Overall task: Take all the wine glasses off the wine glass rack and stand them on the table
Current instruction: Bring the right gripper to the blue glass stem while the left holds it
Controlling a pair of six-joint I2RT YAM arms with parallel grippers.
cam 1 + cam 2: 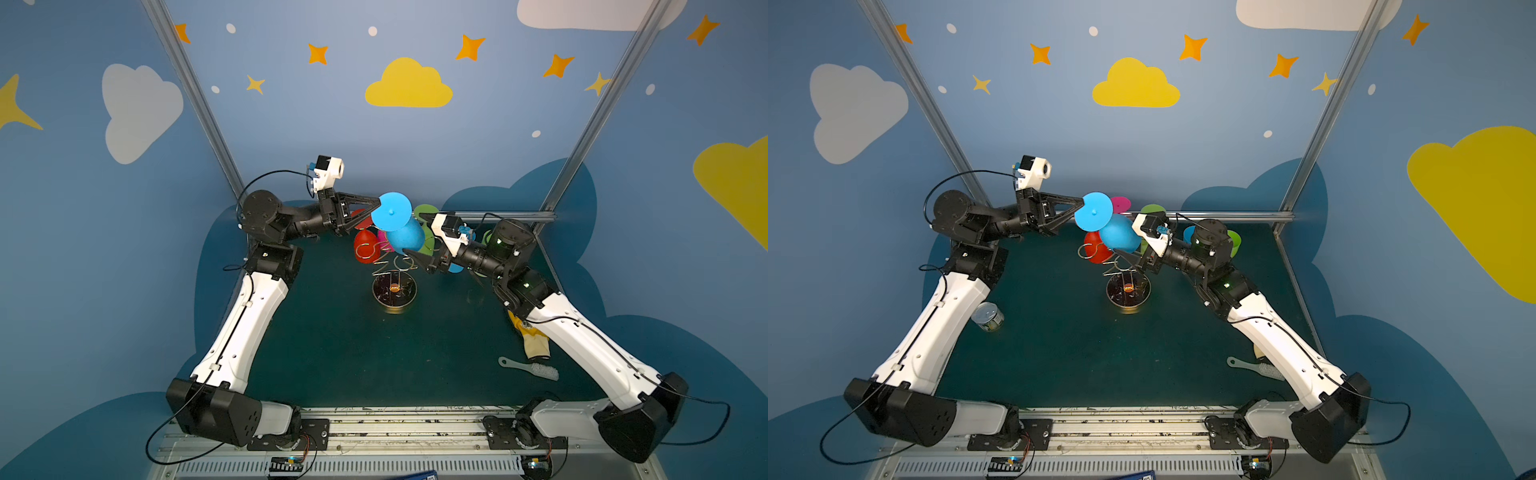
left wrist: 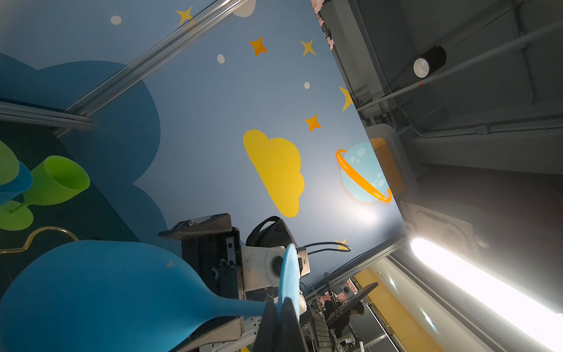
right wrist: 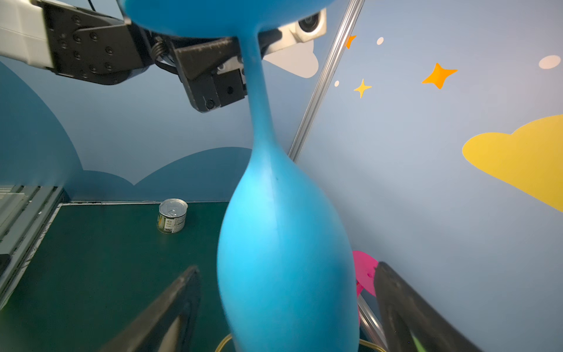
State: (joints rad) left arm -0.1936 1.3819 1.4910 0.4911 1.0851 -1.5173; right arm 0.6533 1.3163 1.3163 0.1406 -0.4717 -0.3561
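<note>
Lift-off step, by the look: holding upside-down matte blue plastic wine glass (image 1: 405,237) at centre frame in both top views, left gripper (image 1: 376,205) fingers clamped on the edge of the foot, above the tall gold wire wine glass rack (image 1: 384,293) with round dark base. Flanking the bowl with right gripper (image 3: 288,268) fingers spread wide, no contact visible. Next, likely: carry glass clear of the wire loops, then set down on the green desk (image 1: 332,353).

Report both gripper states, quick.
Left gripper: shut on the foot of the blue wine glass.
Right gripper: open, jaws either side of the glass's bowl, not gripping.
</note>
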